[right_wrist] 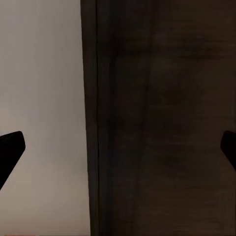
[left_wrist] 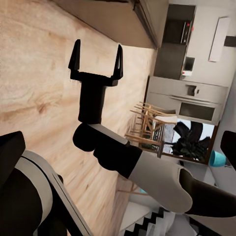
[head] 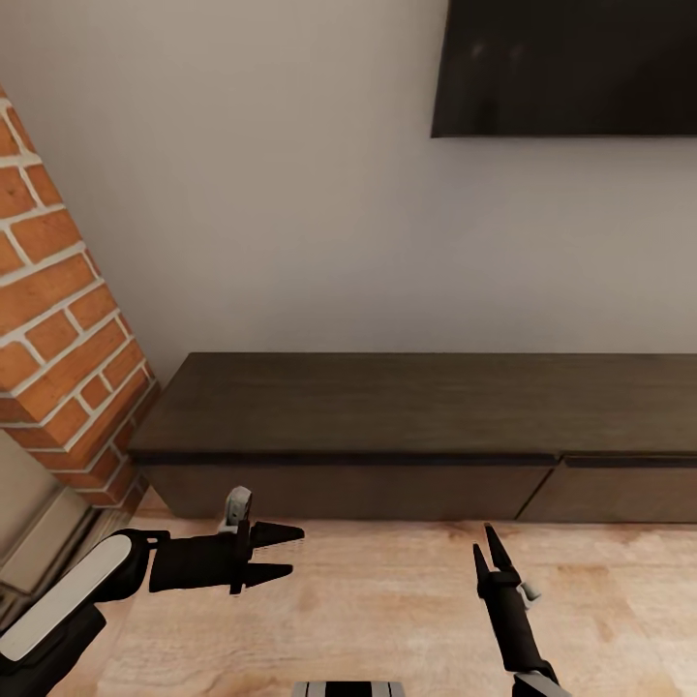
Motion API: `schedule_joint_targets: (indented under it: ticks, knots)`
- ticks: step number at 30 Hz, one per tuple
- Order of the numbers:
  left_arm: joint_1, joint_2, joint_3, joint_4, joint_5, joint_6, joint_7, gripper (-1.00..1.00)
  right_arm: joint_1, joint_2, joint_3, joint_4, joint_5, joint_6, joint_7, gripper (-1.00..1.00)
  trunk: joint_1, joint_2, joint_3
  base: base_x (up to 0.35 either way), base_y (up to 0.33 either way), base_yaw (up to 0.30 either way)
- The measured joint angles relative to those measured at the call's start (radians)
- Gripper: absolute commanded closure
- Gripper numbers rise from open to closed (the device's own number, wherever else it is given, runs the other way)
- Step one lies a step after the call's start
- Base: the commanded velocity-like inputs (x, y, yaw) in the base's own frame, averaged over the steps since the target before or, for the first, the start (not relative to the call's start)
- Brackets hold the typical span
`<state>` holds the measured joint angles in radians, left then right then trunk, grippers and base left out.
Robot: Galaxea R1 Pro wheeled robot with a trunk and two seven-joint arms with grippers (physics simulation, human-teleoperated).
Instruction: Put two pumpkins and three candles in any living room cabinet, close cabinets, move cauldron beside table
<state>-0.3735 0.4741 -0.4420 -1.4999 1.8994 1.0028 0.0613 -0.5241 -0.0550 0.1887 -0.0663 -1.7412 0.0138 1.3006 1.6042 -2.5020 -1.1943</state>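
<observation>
Faced the long dark cabinet [head: 387, 426] against the wall, fronts shut. Left gripper [head: 276, 552] and right gripper [head: 489, 557] hovered over wood floor [head: 387, 610], both spread wide, empty. Likely about to open a front; needed a reach to its edge.

I am looking at a home, in its living room. A long, low dark wood cabinet [head: 387, 426] with flat handleless fronts runs along a plain pale wall [head: 290, 194], under a black wall-mounted screen [head: 566, 68]. A red brick column [head: 58, 329] rises at the left, and the floor [head: 368, 600] is light wood planking. My left wrist camera looks across to an open kitchen with a built-in oven [left_wrist: 199, 101], wooden dining chairs [left_wrist: 147, 125] and a dark potted plant [left_wrist: 189, 142].
</observation>
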Motion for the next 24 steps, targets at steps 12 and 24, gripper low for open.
schedule_joint_targets:
  ticks: [12, 24]
  knots:
    - [0.000, -0.002, -0.008, 0.000, 0.000, 0.000, 0.000, -1.00, 0.000, 0.002, 0.000, 0.000, 0.000, 0.000, -0.001, -1.00, 0.000, 0.000, 0.000, 0.147, 0.000, 0.000]
    - [0.000, -0.002, -0.009, 0.000, 0.000, 0.000, 0.000, -1.00, 0.000, 0.003, 0.000, 0.000, 0.000, -0.001, -0.001, -1.00, 0.000, 0.000, 0.000, 0.101, 0.000, 0.000]
